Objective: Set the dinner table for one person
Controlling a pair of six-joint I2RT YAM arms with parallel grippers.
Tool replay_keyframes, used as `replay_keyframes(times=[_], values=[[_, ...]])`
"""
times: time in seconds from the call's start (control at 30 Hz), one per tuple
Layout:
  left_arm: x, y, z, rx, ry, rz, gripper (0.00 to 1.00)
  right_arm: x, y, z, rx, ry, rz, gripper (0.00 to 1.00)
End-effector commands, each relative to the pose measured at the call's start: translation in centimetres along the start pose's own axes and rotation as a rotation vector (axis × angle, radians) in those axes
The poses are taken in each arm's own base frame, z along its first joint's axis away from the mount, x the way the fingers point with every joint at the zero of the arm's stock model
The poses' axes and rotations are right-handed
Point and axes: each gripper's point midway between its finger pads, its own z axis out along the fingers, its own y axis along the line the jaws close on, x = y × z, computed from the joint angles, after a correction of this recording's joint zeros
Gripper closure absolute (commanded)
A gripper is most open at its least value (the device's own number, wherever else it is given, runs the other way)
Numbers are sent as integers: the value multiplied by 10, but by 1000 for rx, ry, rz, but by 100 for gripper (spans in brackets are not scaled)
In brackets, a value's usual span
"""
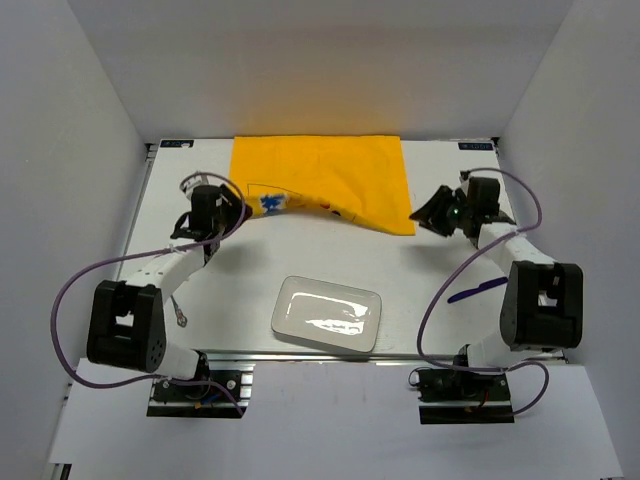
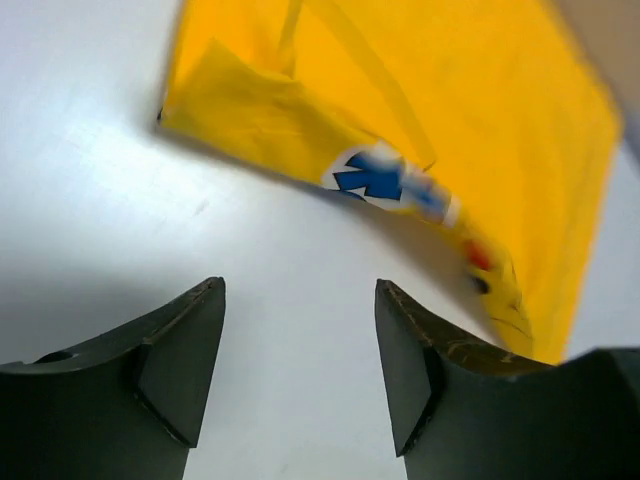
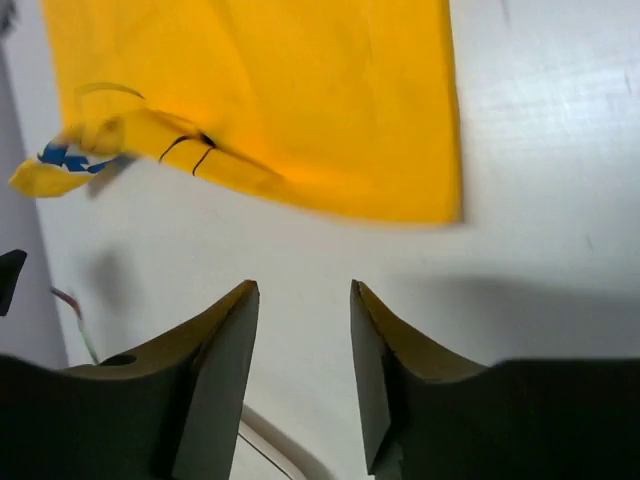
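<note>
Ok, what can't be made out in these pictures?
Print on the yellow mat: left wrist view, blurred; the fold hides most of it.
Slim blue item by the right arm: top view, too small to identify.
Small item by the left arm: top view, too small.

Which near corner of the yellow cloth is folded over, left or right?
The near left corner, in front of the left gripper: it is curled over, showing blue print. The near right corner lies flat.
</note>
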Motion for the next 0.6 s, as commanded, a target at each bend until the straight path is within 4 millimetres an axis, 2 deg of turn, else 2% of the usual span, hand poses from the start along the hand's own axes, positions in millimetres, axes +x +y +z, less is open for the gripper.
replay_keyframes(times=[0.0, 0.03, 0.07, 0.1, 0.13, 0.2, 0.27, 0.3, 0.33, 0.37, 0.4, 0.43, 0.47, 0.5, 0.53, 0.57], values=[[-13, -3, -34, 44, -89, -84, 29, -20, 23, -32, -109, -194, -107, 50], [-6, 9, -40, 19, -90, -97, 29, -5, 10, -32, -76, -185, -88, 46], [-11, 13, -47, -5, -119, -109, 28, -3, 6, -35, -54, -194, -91, 18], [-11, 17, -63, -28, -120, -113, 27, -6, 3, -41, -19, -221, -99, 11], [-14, 25, -72, -80, -139, -115, 20, -5, 2, -44, 4, -219, -113, 11], [-27, 22, -90, -78, -184, -147, 19, -7, 1, -44, 18, -220, -118, 11], [-34, 26, -98, -101, -210, -183, 18, -11, 1, -39, 38, -205, -126, 11], [-36, 23, -98, -86, -211, -188, 15, -13, 1, -36, 40, -196, -127, 11], [-37, 22, -94, -80, -210, -171, 14, -17, 2, -32, 45, -191, -129, 11], [-45, 13, -91, -66, -214, -174, 10, -14, 13, -17, 35, -147, -158, 11], [-46, 5, -85, -53, -188, -165, 9, -20, 14, -11, 59, -151, -169, 11], [-34, 8, -61, -92, -120, -123, 9, -15, 15, -2, 86, -110, -180, 11], [-49, -11, -54, -87, -102, -113, 9, -29, 27, 16, 91, -96, -207, 11], [-43, -21, -40, -94, -47, -91, 8, -25, 16, 22, 175, -43, -217, 11], [-21, -9, -5, -157, 51, -37, 8, -9, 8, 47, 225, 40, -232, 11], [-35, -27, 4, -165, 77, -27, 8, -37, 27, 53, 225, 1, -262, 11]])
